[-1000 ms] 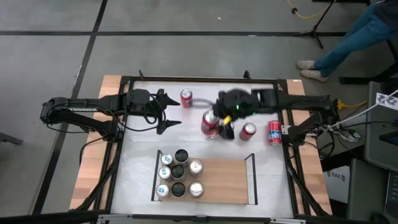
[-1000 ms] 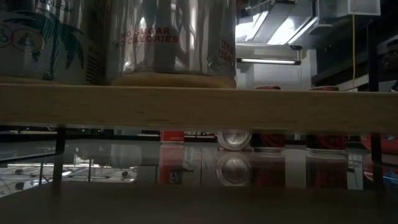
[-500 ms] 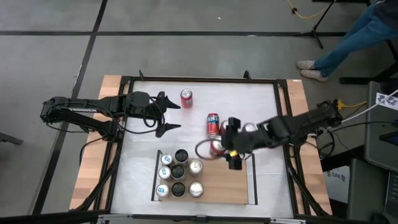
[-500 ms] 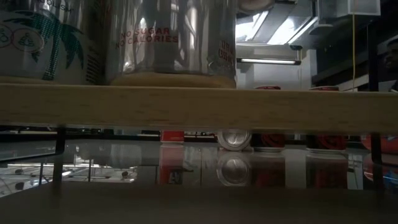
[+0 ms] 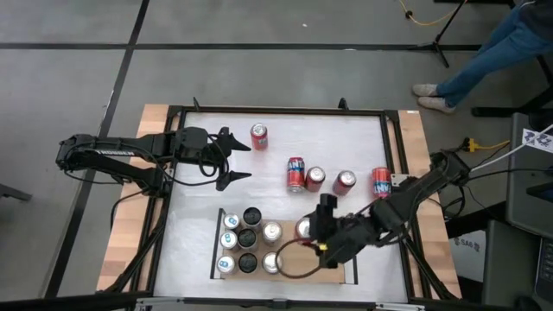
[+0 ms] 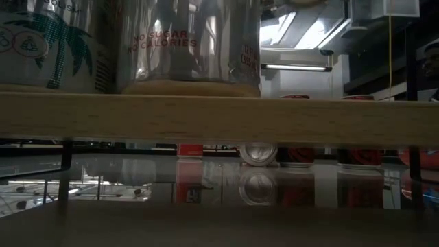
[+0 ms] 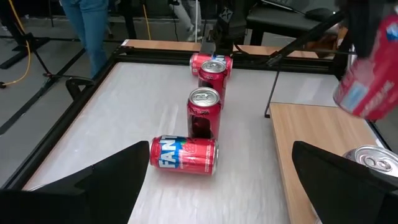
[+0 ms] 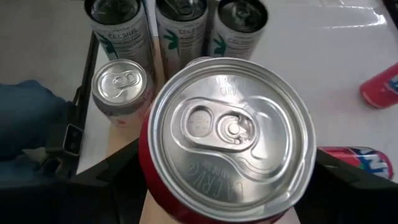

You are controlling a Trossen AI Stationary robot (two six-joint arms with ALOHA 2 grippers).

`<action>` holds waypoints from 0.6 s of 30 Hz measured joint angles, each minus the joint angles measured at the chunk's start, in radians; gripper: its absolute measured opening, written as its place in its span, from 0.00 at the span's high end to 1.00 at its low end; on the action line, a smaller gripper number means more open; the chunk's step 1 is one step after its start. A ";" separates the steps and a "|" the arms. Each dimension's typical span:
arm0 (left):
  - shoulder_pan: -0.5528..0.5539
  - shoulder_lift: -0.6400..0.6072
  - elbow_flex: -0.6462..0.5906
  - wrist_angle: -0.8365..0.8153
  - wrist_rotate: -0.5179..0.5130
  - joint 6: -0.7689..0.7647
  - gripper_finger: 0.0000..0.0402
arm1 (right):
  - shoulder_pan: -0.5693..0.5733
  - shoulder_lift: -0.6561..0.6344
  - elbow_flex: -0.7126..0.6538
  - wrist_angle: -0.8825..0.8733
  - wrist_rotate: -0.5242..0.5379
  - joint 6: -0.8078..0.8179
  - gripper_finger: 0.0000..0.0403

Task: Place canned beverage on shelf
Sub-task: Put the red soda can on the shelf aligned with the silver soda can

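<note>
My right gripper (image 5: 313, 235) is shut on a red can (image 8: 229, 140) with a silver top, which hangs over the light-wood shelf (image 5: 320, 259) beside the several cans (image 5: 249, 240) standing on its left half. In the left wrist view the red can (image 7: 372, 70) shows tilted above the shelf (image 7: 311, 134). My left gripper (image 5: 238, 160) waits open above the table's left part, holding nothing. My right gripper pinches the red can's side wall (image 8: 148, 163) between its two fingers (image 8: 102, 180), just under the top rim. The fingers slant down from the table's right side. The can is lifted clear above the shelf, tilted, with its top toward the wrist.
More red cans are on the white tabletop behind the shelf: one upright (image 5: 259, 136) at the far left, a lying one (image 5: 296, 173), two upright (image 5: 314, 179) (image 5: 345, 181), and one lying (image 5: 381, 183) at the right. The shelf's black rail (image 5: 352, 246) stands close to my right gripper.
My right gripper has carried the red can from the middle of the table toward the near edge and a little down, turning its wrist on the way. The can stays clear of the table and now hangs over the shelf.
</note>
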State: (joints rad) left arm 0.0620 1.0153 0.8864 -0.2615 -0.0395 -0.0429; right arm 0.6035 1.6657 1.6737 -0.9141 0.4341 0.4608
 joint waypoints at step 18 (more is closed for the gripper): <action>0.000 0.000 0.000 0.000 0.000 0.000 0.04 | 0.023 0.103 0.000 0.054 0.013 -0.001 0.27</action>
State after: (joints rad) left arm 0.0620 1.0153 0.8864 -0.2615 -0.0393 -0.0425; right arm 0.6262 1.7683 1.6733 -0.8605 0.4475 0.4600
